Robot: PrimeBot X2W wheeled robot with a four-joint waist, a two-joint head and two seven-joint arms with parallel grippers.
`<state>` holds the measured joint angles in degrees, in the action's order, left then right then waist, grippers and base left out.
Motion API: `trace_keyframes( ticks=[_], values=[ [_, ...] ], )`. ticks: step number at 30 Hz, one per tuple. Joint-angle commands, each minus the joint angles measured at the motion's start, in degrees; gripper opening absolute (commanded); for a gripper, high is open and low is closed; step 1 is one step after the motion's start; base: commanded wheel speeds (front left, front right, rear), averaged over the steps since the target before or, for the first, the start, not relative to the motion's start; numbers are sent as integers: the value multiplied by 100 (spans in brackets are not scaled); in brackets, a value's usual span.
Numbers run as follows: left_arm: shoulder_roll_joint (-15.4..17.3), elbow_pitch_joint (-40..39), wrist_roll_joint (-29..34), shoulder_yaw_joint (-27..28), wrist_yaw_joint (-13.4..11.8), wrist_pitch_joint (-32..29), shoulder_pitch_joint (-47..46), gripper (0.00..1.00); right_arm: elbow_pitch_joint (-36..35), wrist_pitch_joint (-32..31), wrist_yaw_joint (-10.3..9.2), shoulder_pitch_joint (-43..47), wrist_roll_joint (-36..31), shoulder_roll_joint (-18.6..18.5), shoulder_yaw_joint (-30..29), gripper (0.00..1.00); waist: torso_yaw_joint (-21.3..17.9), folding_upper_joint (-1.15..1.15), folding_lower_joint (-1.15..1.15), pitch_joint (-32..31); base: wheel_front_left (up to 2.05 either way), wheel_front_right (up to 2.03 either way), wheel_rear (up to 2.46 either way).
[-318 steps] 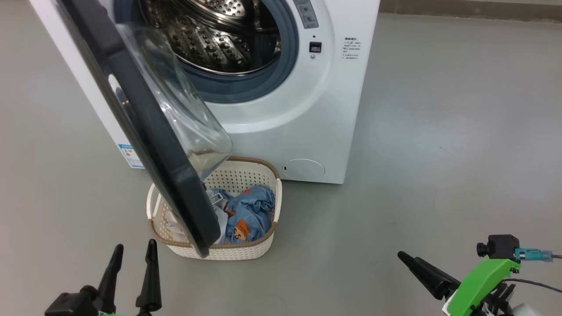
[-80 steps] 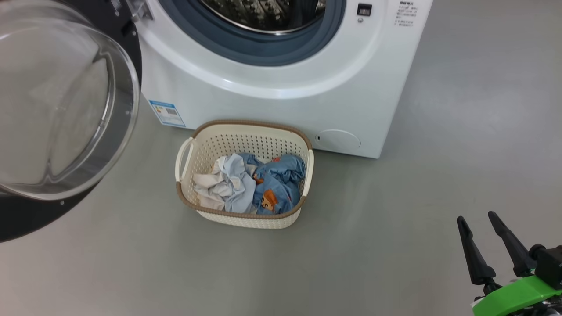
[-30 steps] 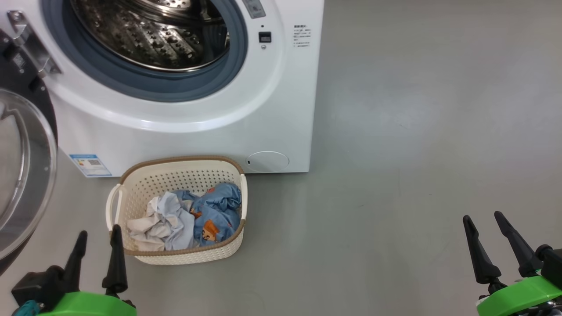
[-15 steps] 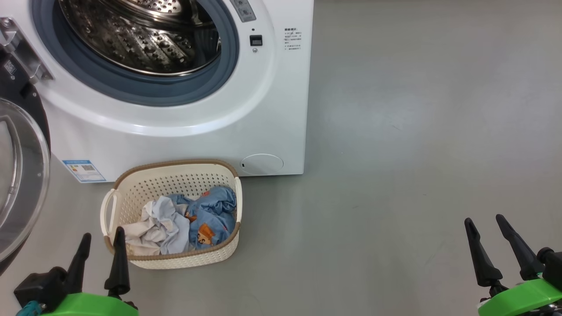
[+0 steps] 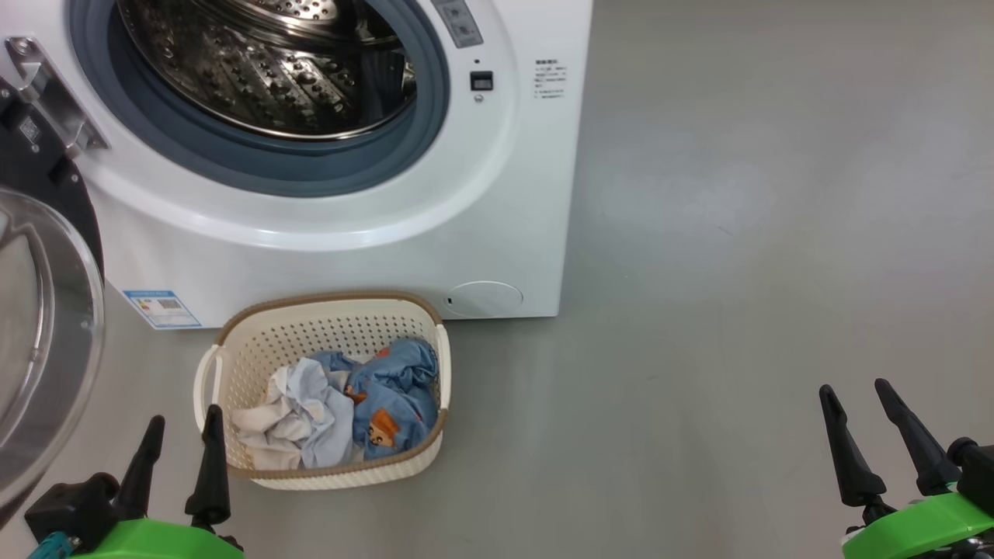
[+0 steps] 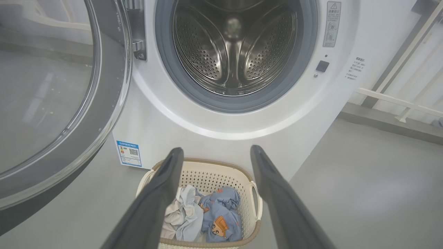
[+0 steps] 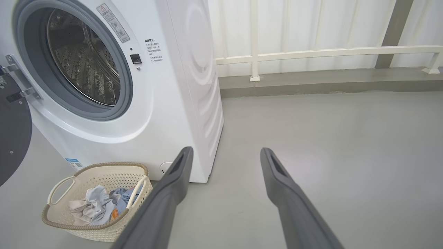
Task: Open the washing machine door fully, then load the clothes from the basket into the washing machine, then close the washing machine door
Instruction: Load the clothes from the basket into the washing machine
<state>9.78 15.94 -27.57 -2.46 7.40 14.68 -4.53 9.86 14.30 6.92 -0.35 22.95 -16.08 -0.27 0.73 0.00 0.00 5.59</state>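
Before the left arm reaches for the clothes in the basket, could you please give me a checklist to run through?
1. Washing machine door stands wide open, off the opening: ok.
2. Drum empty, opening unblocked: ok.
3. Basket upright on the floor before the washing machine: ok.
4. Clothes both inside the basket: ok.
5. Left gripper open, empty, beside the basket's near corner: ok.
6. Right gripper open, empty, far to the right: ok.
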Motion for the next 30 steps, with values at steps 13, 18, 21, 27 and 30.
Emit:
trace_keyframes(
  ticks=[13,18,21,27,30],
  values=[
    [176,-53,22,208,9,32,-287,100,-129,70,57,-144,26,-47,143,100,-23,0,0,99,83,-152,69],
    [119,-44,96,203,9,32,-310,100,-130,70,57,-162,32,-33,146,100,-34,0,0,110,18,-18,0],
    [94,8,51,155,9,32,-314,100,-141,70,57,-160,27,-17,139,100,-30,0,0,126,0,0,0],
    [31,43,-26,175,9,32,-325,100,-151,70,57,-183,31,0,153,100,-26,0,0,166,0,0,0],
    [-10,39,-30,197,9,32,-313,100,-170,70,57,-201,27,23,164,100,-27,0,0,206,0,0,0]
  ],
)
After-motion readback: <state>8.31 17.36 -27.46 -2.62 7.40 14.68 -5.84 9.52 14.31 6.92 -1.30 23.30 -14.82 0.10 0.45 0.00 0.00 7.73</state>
